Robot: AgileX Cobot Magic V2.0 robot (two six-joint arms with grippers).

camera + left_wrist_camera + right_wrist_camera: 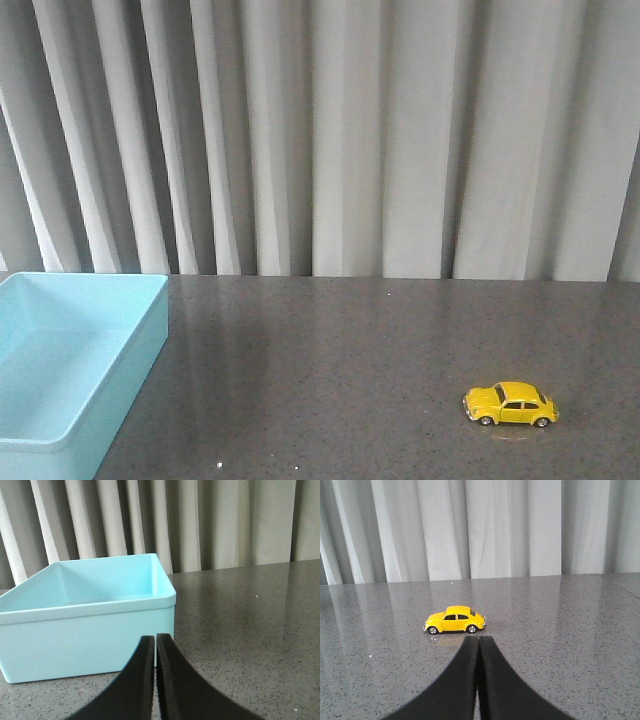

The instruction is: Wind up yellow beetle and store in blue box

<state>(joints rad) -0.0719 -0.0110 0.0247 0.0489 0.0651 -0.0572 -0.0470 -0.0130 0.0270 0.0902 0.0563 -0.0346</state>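
Observation:
The yellow beetle (511, 404) stands on its wheels on the dark speckled table at the front right, side-on. It also shows in the right wrist view (454, 620), a short way beyond my right gripper (479, 641), which is shut and empty. The blue box (70, 360) sits at the front left, and what shows of its inside is empty. In the left wrist view the blue box (85, 615) is just beyond my left gripper (155, 639), which is shut and empty. Neither gripper shows in the front view.
A grey pleated curtain (330, 130) hangs behind the table's far edge. The dark table top (330, 360) stretches between the box and the car.

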